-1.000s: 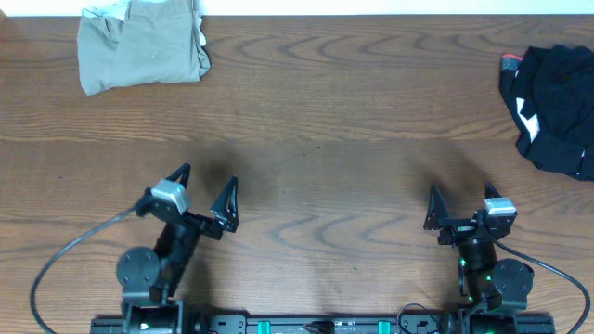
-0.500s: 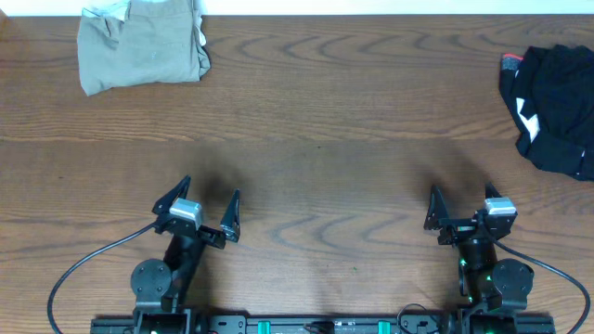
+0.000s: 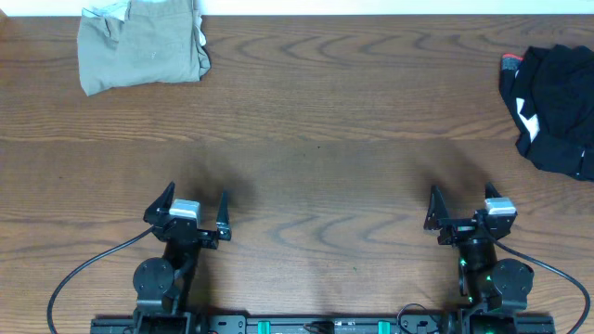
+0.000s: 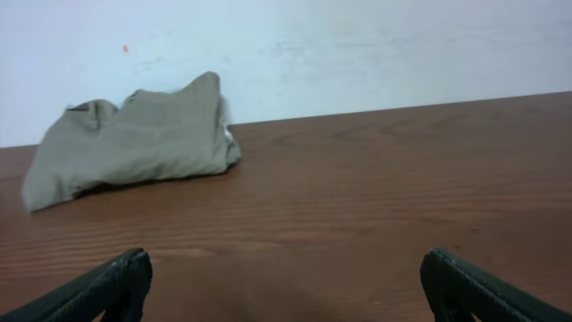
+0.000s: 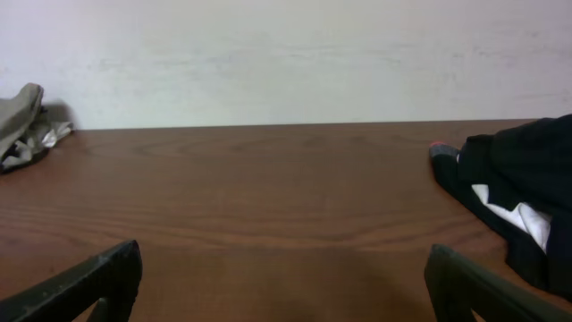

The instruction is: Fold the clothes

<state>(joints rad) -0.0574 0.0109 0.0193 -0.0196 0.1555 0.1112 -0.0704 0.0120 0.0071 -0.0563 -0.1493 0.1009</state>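
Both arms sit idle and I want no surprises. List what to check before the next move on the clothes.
1. Left gripper open, holding nothing: ok.
2. Right gripper open, holding nothing: ok.
3. Black garment fully in the overhead view: not ok, the right edge cuts it off.
4. Black garment folded: not ok, it is a crumpled heap.
5. Khaki garment folded neatly: cannot tell, it is a compact bundle at the far left.
6. Table bare between the garments for spreading: ok.

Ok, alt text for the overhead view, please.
The left gripper and right gripper sit open and empty at the near edge of a wooden table. A bundled khaki garment lies at the far left, a crumpled black garment at the far right.
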